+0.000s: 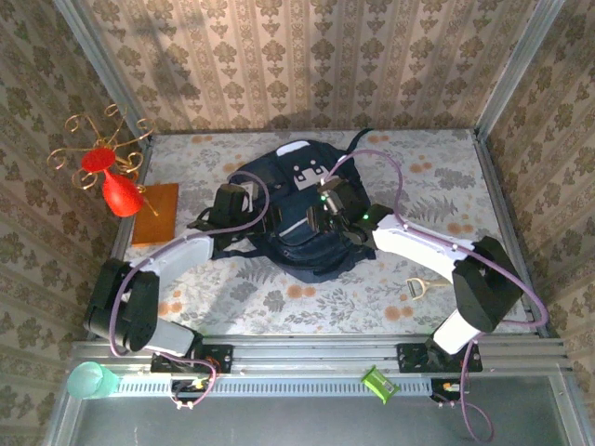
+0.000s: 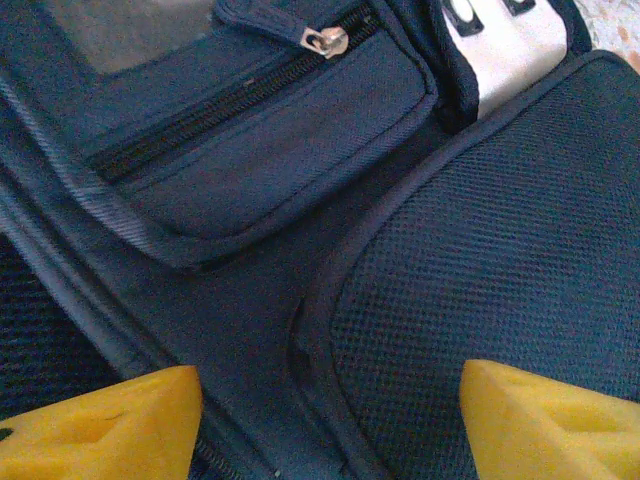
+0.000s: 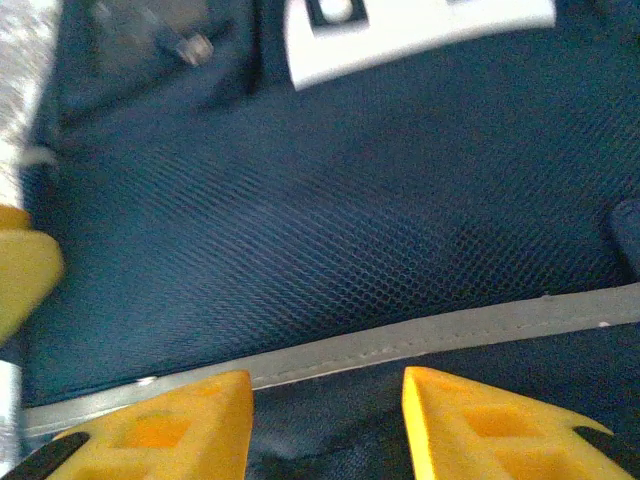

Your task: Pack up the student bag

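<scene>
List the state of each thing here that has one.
student bag, lying on the table
zip pocket, zipped shut
left gripper, open, empty, over the bag
right gripper, open, empty, over the pale stripe
red vase, standing upright

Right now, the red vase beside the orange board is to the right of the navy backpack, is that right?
Not quite: the red vase beside the orange board is to the left of the navy backpack, as the top external view shows.
</scene>
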`<state>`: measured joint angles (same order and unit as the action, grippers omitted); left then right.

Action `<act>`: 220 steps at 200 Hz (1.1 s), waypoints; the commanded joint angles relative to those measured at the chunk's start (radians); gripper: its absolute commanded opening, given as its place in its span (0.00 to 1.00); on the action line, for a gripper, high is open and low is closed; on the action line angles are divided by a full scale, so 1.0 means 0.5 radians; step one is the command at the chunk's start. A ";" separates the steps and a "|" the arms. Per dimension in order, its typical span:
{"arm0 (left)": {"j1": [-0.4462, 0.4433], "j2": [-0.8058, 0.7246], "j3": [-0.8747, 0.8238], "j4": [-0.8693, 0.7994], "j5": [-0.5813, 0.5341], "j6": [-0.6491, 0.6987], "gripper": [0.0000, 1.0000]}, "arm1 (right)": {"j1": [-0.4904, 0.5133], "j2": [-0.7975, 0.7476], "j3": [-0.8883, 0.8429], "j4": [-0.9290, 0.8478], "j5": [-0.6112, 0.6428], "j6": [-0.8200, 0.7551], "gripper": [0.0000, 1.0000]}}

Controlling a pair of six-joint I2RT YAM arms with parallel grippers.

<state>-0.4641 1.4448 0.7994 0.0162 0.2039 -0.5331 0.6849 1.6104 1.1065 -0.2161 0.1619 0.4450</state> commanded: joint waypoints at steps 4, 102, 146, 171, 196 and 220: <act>0.003 0.065 0.096 0.080 0.137 -0.042 0.66 | -0.024 0.019 -0.091 0.004 -0.059 0.021 0.43; 0.002 0.279 0.082 0.232 0.378 -0.071 0.27 | -0.252 -0.587 -0.654 -0.027 -0.366 0.345 0.58; 0.002 0.231 0.002 0.231 0.367 -0.087 0.18 | -0.496 -0.347 -0.729 0.383 -0.720 0.450 0.58; -0.017 0.180 -0.077 0.239 0.321 -0.099 0.18 | -0.612 -0.204 -0.629 0.432 -0.788 0.399 0.53; -0.077 0.143 -0.151 0.272 0.306 -0.141 0.16 | -0.715 -0.039 -0.427 0.333 -0.820 0.279 0.49; -0.137 0.075 -0.232 0.318 0.304 -0.204 0.13 | -0.795 0.071 -0.227 0.154 -0.781 0.129 0.48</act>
<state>-0.4927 1.5238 0.7391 0.1974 0.3264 -0.5957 0.3202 1.6039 0.8894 -0.1093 -0.2180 0.5968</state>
